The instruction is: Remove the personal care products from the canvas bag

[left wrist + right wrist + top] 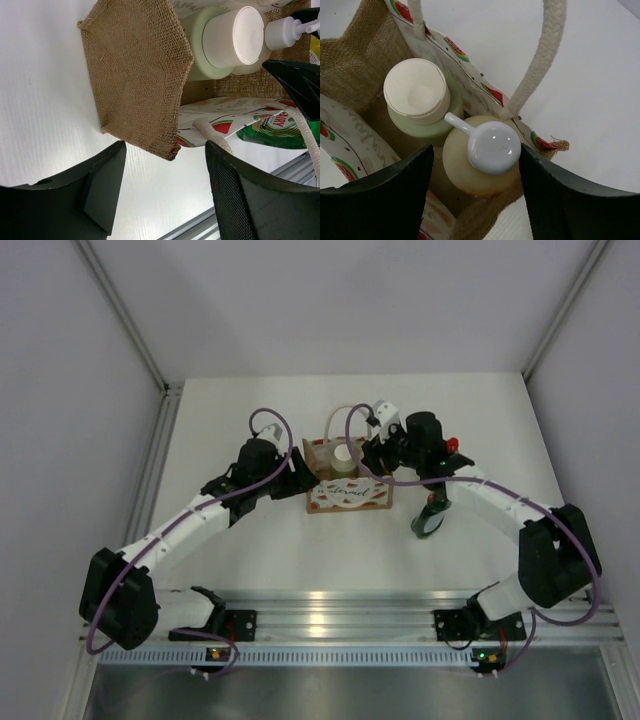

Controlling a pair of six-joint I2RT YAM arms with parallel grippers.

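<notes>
The canvas bag (346, 492) stands mid-table, tan with a white printed front. Inside it stand the pale green bottle with white cap (418, 98) and the peach pump bottle (481, 150); both also show in the left wrist view, the pale green bottle (227, 40) beside the pump (284, 32). My right gripper (476, 161) is open just above the bag, its jaws either side of the pump head. My left gripper (165, 150) is open and empty at the bag's left corner (172, 150). The dark green bottle (430, 517) is on the table right of the bag. A red cap (452, 444) shows behind the right arm.
The bag's back cream loop handle rises beside the right gripper. An aluminium rail (330, 605) runs along the near table edge. Grey walls close in the table on the left, right and back.
</notes>
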